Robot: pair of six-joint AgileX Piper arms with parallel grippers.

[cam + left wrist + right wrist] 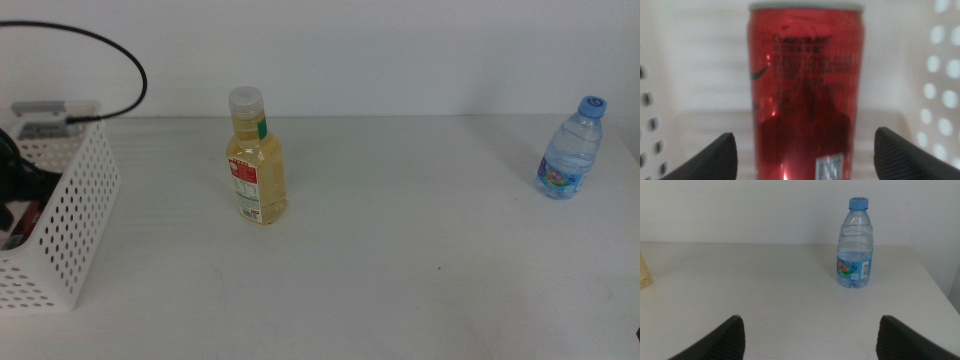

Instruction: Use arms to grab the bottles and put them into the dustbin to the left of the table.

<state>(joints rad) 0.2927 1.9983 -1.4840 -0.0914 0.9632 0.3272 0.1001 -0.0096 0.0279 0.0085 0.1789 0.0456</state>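
Observation:
My left gripper (806,136) is down inside the white perforated dustbin (78,205) at the table's left edge. Its jaws stand wide apart on either side of the slim red soda can (805,85), without touching it. In the middle view the dark arm (20,175) and a bit of the red can show inside the bin. The yellow-liquid bottle (257,160) with a white cap stands upright left of centre. The blue-capped water bottle (571,150) stands upright at the far right. My right gripper (811,321) is open and empty, low over the table, facing the water bottle (855,245) from some way off.
The white table (400,280) stretches between the two bottles. A black cable (120,60) loops above the bin, and a grey part of my left arm shows above the bin's rim. The bin's holed walls (940,75) close in around the can.

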